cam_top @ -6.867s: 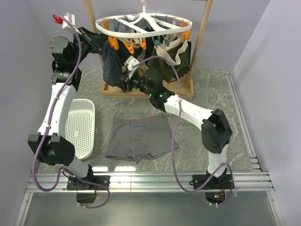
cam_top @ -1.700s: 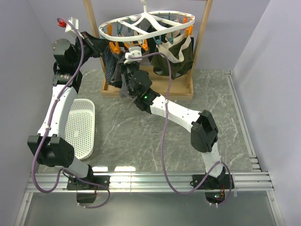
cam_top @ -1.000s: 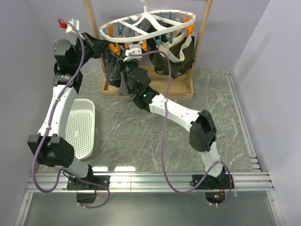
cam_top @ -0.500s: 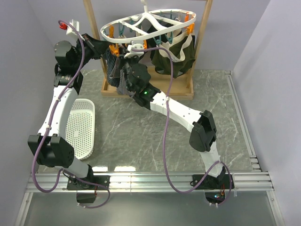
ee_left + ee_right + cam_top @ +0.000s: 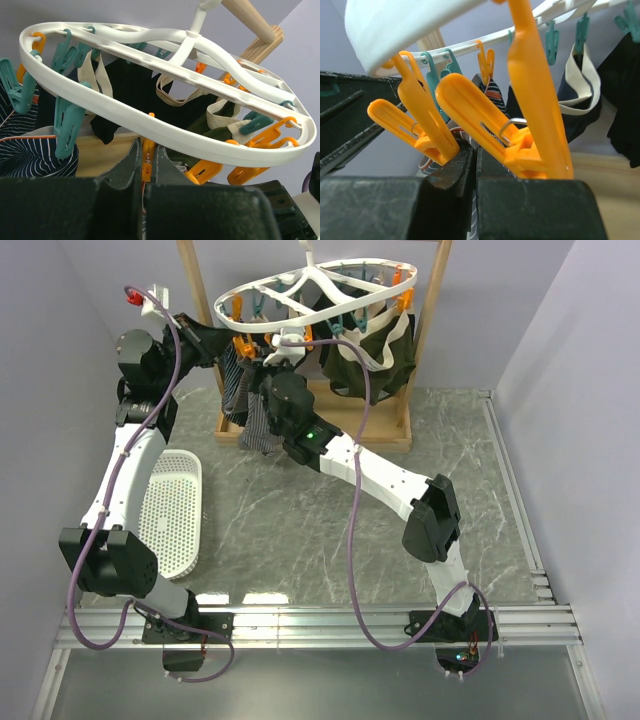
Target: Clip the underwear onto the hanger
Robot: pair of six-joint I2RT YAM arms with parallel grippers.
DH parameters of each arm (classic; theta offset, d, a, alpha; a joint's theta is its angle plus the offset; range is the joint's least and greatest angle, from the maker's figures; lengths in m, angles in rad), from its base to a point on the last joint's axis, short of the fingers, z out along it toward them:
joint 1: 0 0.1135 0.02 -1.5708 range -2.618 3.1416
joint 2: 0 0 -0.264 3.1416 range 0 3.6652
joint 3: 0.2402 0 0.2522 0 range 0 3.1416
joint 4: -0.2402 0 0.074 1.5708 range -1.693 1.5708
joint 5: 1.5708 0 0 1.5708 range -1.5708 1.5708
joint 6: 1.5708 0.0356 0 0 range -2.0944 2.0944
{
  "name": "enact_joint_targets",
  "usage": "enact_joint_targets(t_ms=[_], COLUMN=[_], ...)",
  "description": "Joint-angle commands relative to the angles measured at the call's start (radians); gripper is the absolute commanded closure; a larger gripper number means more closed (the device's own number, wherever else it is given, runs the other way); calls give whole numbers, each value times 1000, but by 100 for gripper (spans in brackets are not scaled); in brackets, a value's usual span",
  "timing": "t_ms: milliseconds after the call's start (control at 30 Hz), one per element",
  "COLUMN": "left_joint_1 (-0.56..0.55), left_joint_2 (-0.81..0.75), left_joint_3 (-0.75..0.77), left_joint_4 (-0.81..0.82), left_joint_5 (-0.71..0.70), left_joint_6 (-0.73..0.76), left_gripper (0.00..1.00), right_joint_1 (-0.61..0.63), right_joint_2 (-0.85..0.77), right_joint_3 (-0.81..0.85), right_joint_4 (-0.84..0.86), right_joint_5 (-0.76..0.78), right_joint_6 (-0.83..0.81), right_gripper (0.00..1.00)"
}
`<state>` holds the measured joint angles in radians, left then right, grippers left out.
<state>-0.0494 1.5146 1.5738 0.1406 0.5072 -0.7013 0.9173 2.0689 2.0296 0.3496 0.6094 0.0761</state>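
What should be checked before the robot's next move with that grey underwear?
1. Right gripper pinching the underwear: ok, striped fabric sits between its pads.
2. Underwear's top edge up at the clips of the hanger: ok.
3. Orange clip close above the fabric: ok.
4. That clip squeezed open: cannot tell.
5. Left gripper holding a clip: cannot tell; orange plastic shows in its narrow gap.
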Motion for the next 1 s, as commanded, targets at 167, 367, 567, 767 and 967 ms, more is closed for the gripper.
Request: enact_joint_targets(t_ms=[167,367,567,767,967], left_joint_1=[2,2,0,0,-3], left_joint_2=[-50,-53,-59,-57,-57], left_joint_3=[-37,-41,-54,-57,-55], left_joint_4=[8,14,25,31,33], left_joint_5=[1,1,2,2,1], left_joint_6=[3,0,-9,-17,-13], left_gripper=[100,100,100,100,100], right_joint_1=[-6,-11,-23,-41,-51], right_joint_2=[-15,-12,-12,-9,-9], right_joint_3=[135,162,167,182,205], right_joint_4=[-133,-170,-239,-284,-337], right_joint_5=[6,10,-16,-37,-72], right_joint_6=[188,237,324,405,482], right_gripper=[100,100,100,100,100])
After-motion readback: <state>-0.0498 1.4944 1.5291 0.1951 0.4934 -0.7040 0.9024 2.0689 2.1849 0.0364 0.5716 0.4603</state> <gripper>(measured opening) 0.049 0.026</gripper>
